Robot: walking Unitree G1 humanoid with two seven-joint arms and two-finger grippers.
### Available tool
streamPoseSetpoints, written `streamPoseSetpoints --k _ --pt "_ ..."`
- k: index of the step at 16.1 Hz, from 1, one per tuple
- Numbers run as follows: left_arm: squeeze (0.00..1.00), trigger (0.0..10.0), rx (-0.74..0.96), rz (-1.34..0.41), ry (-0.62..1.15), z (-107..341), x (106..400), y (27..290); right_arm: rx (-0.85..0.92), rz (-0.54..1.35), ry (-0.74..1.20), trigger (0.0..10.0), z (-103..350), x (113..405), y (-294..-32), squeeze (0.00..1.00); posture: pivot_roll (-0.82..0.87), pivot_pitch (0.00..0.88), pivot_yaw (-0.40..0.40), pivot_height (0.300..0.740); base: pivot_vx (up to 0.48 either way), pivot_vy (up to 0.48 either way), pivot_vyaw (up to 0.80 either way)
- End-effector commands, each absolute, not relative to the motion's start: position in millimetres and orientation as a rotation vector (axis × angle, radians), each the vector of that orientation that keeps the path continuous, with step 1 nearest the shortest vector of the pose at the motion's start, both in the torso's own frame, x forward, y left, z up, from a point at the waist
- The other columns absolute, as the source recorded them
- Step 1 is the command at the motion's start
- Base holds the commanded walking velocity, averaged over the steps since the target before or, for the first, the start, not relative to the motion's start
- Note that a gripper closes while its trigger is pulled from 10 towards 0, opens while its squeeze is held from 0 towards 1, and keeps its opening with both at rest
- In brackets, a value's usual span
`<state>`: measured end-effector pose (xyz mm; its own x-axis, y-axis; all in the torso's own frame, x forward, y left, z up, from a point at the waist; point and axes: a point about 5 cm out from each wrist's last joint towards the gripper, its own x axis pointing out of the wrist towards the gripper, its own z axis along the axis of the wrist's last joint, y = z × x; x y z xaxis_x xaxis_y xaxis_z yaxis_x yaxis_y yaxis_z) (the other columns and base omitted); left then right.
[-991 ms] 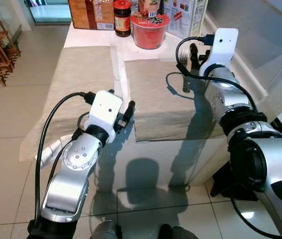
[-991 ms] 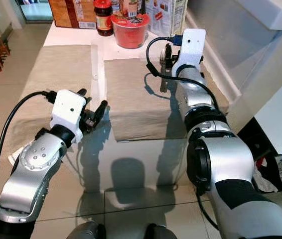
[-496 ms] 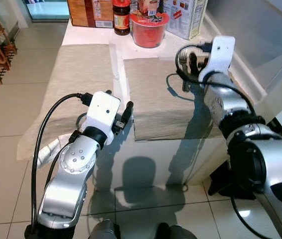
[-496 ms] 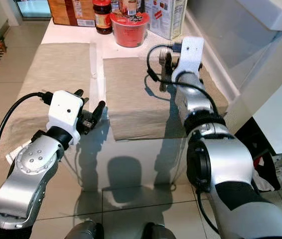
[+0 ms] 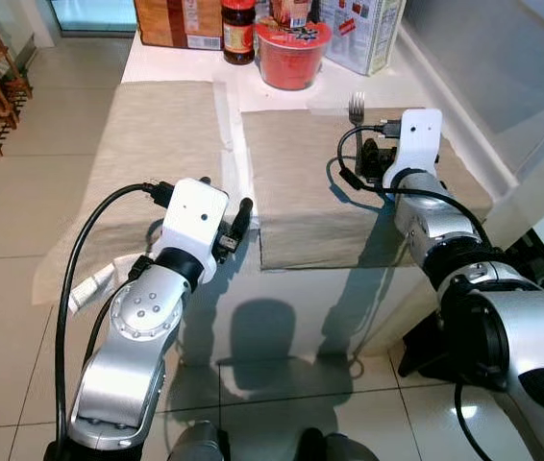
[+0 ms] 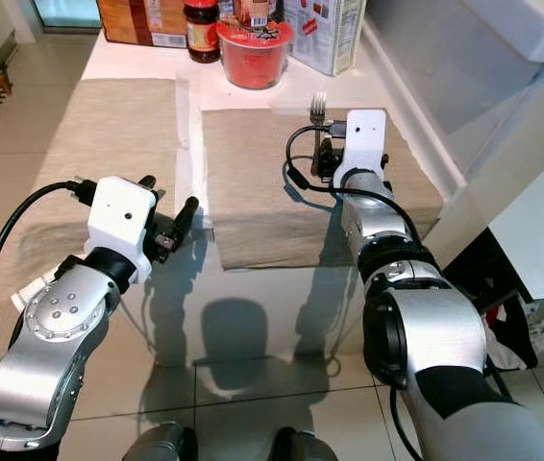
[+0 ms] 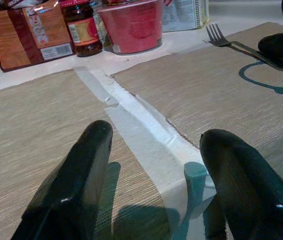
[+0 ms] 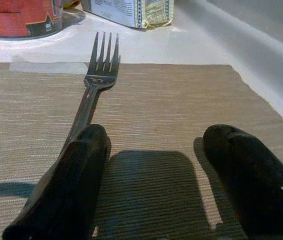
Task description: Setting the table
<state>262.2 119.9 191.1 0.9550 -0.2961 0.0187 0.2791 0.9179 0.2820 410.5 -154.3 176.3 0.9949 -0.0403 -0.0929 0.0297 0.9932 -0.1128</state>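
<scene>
Fork [image 8: 100, 70] lies flat on the right mat [image 5: 301, 192]; stiff, light, slippery metal, best gripped mid-handle. Right hand [image 8: 156, 185] spread, empty; left hand [image 7: 156, 185] spread.

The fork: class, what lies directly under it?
The fork lies flat on the right-hand woven placemat, tines near its far edge. Its handle end runs behind a finger of the open right gripper, so that end is hidden.

The fork [image 5: 356, 106] handle's end is hidden behind a finger of the right end effector [image 5: 372, 158]. The boxes [image 5: 178, 21] and jar [image 5: 238, 29] are cut off at the frame's top.
</scene>
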Motion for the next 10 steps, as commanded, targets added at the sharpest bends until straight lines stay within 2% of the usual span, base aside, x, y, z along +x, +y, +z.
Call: streamPoseSetpoints --k 1,4,6,8,10 --pt "0.00 10.0 0.283 -0.290 -0.069 193.3 259.1 119.3 -0.145 -0.015 0.210 10.0 144.8 400.7 -153.6 0.00 0.30 0.166 -0.060 0.740 0.000 0.000 0.00" --pt "0.00 10.0 0.273 -0.288 -0.075 192.9 261.7 118.0 -0.145 0.043 0.099 10.0 162.6 405.7 -140.3 0.00 0.27 0.151 -0.072 0.740 0.000 0.000 0.00" --pt "0.00 10.0 0.264 -0.269 -0.082 191.7 268.3 120.9 -0.126 0.100 -0.052 10.0 181.5 406.3 -134.9 0.00 0.22 0.138 -0.076 0.740 0.000 0.000 0.00" --pt "0.00 10.0 0.254 -0.264 -0.084 188.0 275.1 119.8 -0.129 0.154 -0.222 10.0 198.7 396.3 -134.7 0.00 0.18 0.119 -0.080 0.740 0.000 0.000 0.00" --pt "0.00 10.0 0.236 -0.278 -0.101 188.1 280.8 112.0 -0.124 0.213 -0.301 10.0 205.8 378.9 -133.5 0.00 0.14 0.103 -0.080 0.740 0.000 0.000 0.00"
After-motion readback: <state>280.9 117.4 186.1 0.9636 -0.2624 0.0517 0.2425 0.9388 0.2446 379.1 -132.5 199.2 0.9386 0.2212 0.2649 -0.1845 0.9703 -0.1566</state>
